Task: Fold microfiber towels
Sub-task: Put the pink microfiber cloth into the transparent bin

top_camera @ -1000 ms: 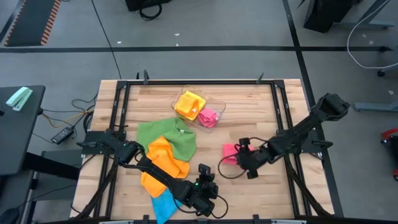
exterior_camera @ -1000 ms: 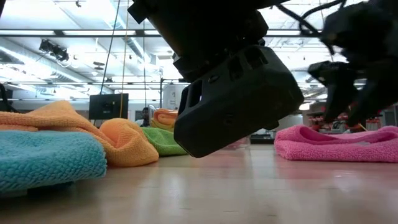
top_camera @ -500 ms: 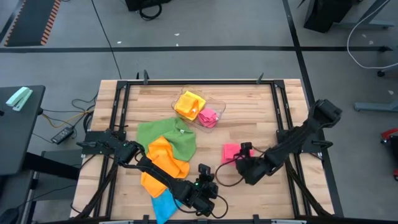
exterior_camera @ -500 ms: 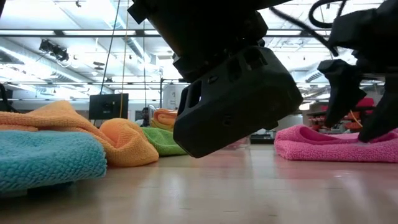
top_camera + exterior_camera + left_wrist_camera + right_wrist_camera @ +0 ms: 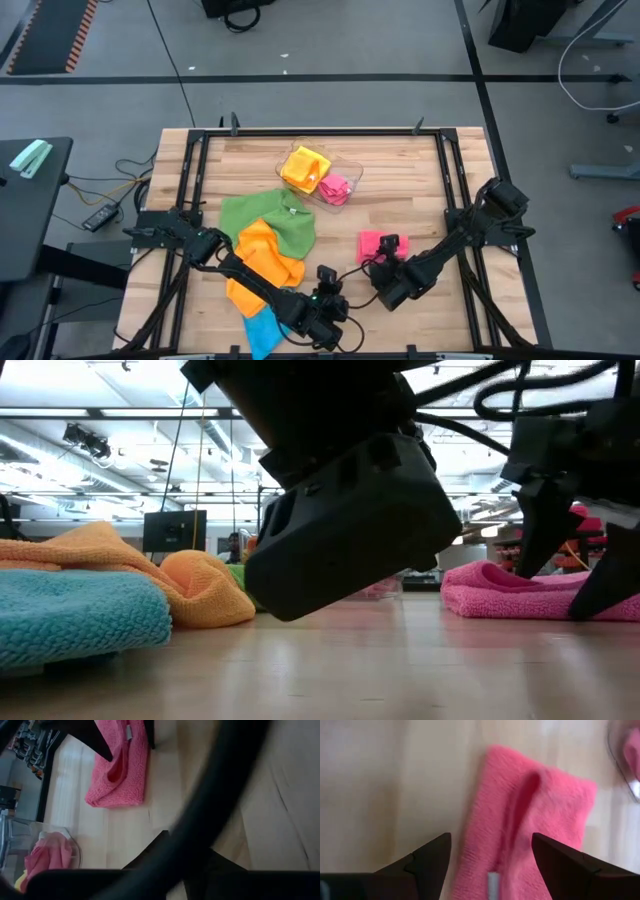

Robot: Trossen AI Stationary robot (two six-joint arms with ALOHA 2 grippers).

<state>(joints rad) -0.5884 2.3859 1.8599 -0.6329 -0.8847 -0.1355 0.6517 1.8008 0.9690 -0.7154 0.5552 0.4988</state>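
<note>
**Pink towel let go, more towels wait**

Left of the folded pink towel (image 5: 372, 243) lies a pile on the desk (image 5: 400, 165): blue towel (image 5: 262, 328), orange towel (image 5: 262, 262) and green towel (image 5: 265, 215), likely waiting to be folded. The left gripper (image 5: 328, 308) sits low by that pile, nearly shut, holding nothing. The right gripper (image 5: 490, 862) hangs low over the pink towel, wide open and empty, so the towel rests flat alone.

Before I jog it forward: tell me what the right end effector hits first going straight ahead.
The folded pink towel. The right end effector, fingers open, points straight at it, already past its near edge; exact clearance is unclear.
</note>
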